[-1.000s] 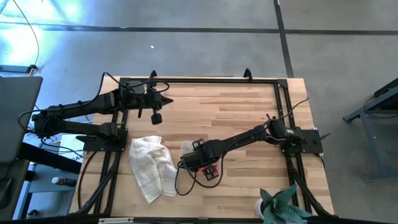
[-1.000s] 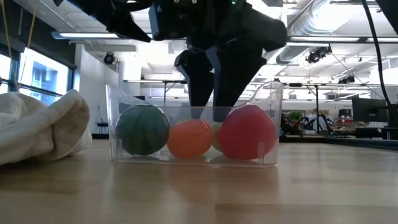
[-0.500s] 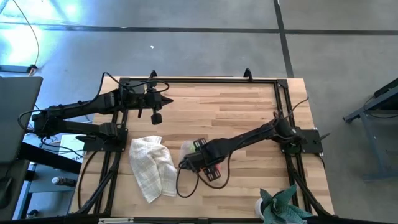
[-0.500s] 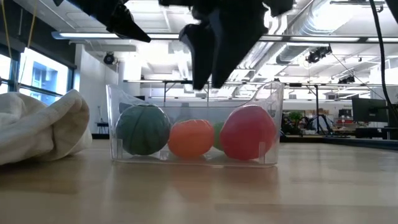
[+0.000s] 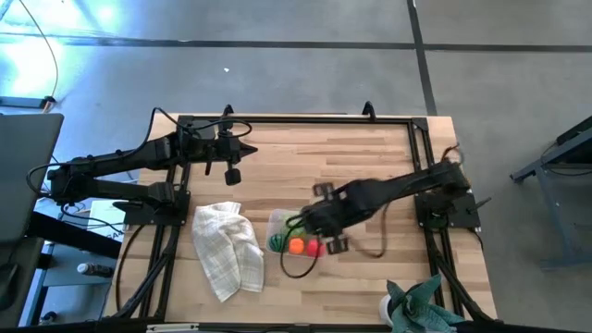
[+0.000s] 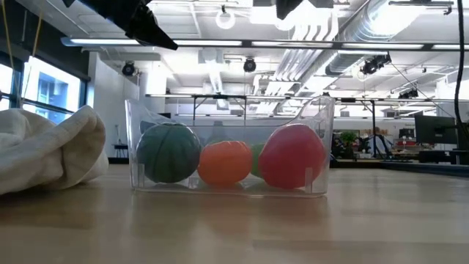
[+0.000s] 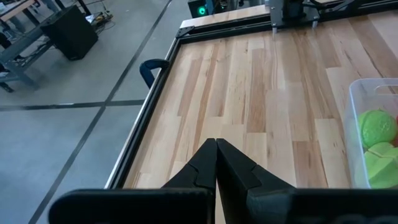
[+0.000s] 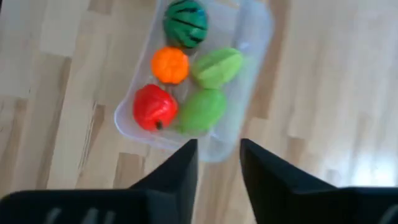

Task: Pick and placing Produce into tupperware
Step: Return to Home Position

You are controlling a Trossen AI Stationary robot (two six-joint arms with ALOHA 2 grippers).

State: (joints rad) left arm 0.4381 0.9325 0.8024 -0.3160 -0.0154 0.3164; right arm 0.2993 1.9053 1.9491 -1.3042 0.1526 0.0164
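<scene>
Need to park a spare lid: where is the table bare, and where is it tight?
Widest bare wood: the far half of the table, right of the shut left gripper. A narrower strip runs along the near edge, between the white cloth and the teal plant. Tight: the cloth lies close beside the tupperware, with the open right gripper above it.

A wooden plank table (image 5: 370, 157) is set on a grey concrete floor (image 5: 277, 83) crossed by dark seams (image 5: 277, 43). Off the table's far left corner, a bright glare (image 5: 55, 37) is cast on the floor. Behind the table, windows (image 6: 51, 92), ceiling ducts (image 6: 366, 29) and strip lights (image 6: 88, 42) are seen.
</scene>
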